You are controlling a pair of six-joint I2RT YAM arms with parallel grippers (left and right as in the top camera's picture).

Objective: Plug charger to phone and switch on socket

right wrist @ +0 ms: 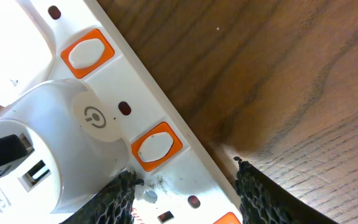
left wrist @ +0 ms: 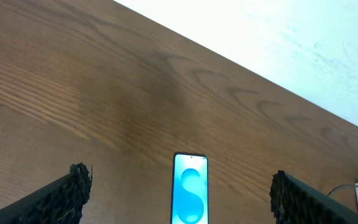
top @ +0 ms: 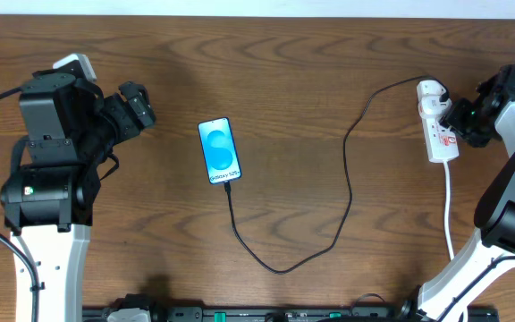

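Left gripper (top: 139,105) hovers near the desk's left edge, off the wood. It is open, with its fingers (left wrist: 73,190) spread wide and nothing between them.

The phone (top: 219,150) lies flat, left of desk centre. Its blue screen faces up and its long sides run from the far edge to the near edge.

The charger (top: 280,270) meets the phone's near short end; can't tell if the tip is fully seated. From there the cable loops toward the near edge, then climbs right to the socket (top: 436,125).

The socket lies flat by the right edge, toward the far right corner, with its white cord trailing to the near edge. A white adapter (right wrist: 61,137) sits in it, with the black plug in the adapter's side.

Right gripper (top: 461,121) is over the socket, fingers (right wrist: 120,199) apart and gripping nothing. One finger is above the strip and the other is past its edge, over the desk (top: 329,54). An orange switch (right wrist: 157,146) sits just beyond the fingertips; contact can't be told, nor on or off.
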